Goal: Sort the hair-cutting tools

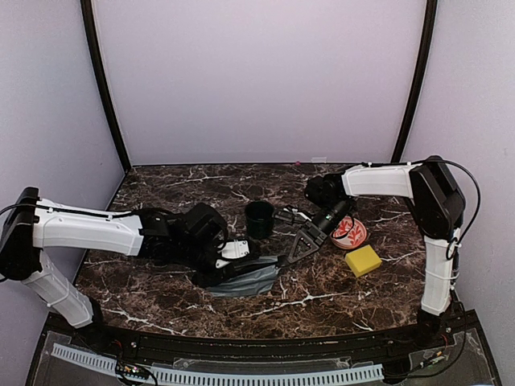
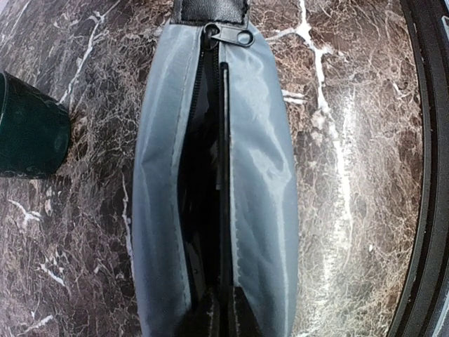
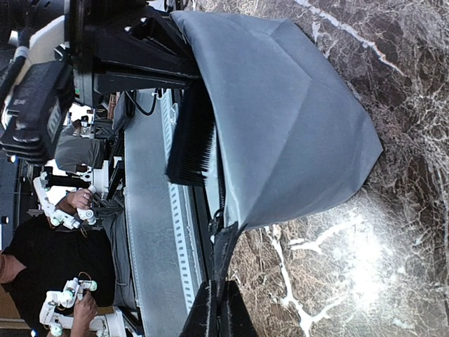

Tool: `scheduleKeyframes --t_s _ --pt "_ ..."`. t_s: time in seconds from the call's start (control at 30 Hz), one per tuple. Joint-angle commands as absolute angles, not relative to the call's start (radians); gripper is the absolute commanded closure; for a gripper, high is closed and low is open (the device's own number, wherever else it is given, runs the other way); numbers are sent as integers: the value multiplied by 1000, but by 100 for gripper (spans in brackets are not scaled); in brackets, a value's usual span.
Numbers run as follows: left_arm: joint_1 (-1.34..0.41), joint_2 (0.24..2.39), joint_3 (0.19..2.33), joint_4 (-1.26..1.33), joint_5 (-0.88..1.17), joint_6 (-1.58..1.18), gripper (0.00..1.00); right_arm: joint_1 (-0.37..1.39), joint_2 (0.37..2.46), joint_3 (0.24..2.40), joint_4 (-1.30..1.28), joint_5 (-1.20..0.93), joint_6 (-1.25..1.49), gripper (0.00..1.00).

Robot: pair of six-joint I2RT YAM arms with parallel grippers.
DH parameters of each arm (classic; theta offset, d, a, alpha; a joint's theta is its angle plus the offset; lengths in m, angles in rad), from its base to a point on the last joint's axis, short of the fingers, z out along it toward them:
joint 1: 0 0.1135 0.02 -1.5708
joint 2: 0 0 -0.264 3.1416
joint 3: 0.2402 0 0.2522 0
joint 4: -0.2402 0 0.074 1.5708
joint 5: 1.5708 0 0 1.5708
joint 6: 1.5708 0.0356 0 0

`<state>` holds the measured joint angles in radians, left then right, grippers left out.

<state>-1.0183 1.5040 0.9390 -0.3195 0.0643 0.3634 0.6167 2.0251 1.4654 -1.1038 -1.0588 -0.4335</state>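
A grey zip pouch (image 1: 245, 279) lies open at the table's front middle. It also shows in the left wrist view (image 2: 263, 175) and the right wrist view (image 3: 280, 105). My left gripper (image 2: 221, 319) is shut on the long black comb (image 2: 224, 140) and holds it edge-on in the zipper slot. The comb's teeth (image 3: 191, 137) stick out of the pouch mouth. My right gripper (image 3: 223, 312) is shut on the pouch's black end tab (image 3: 226, 246) and holds that end up. The clipper is not visible.
A dark green cup (image 1: 259, 219) stands just behind the pouch and also shows in the left wrist view (image 2: 28, 130). A red-and-white plate (image 1: 351, 233) and a yellow sponge (image 1: 363, 260) sit at the right. The table's front rail (image 2: 428, 175) runs beside the pouch.
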Motion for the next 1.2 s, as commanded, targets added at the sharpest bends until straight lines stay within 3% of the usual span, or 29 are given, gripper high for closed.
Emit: scheduleKeyframes --t_s 0.0,0.4,0.73,1.17 --pt "-1021 1541 976 -407 39 374 100 606 1988 1459 -1115 -1085 -444 100" --pt "-1025 1650 1075 -474 -36 311 100 607 1987 1459 -1120 -1086 -450 100" --pt "-1023 1565 1026 -428 -14 343 100 606 1982 1454 -1117 -1070 -453 100" --pt "-1027 1618 1042 -452 -27 360 100 605 1967 1450 -1109 -1061 -444 100"
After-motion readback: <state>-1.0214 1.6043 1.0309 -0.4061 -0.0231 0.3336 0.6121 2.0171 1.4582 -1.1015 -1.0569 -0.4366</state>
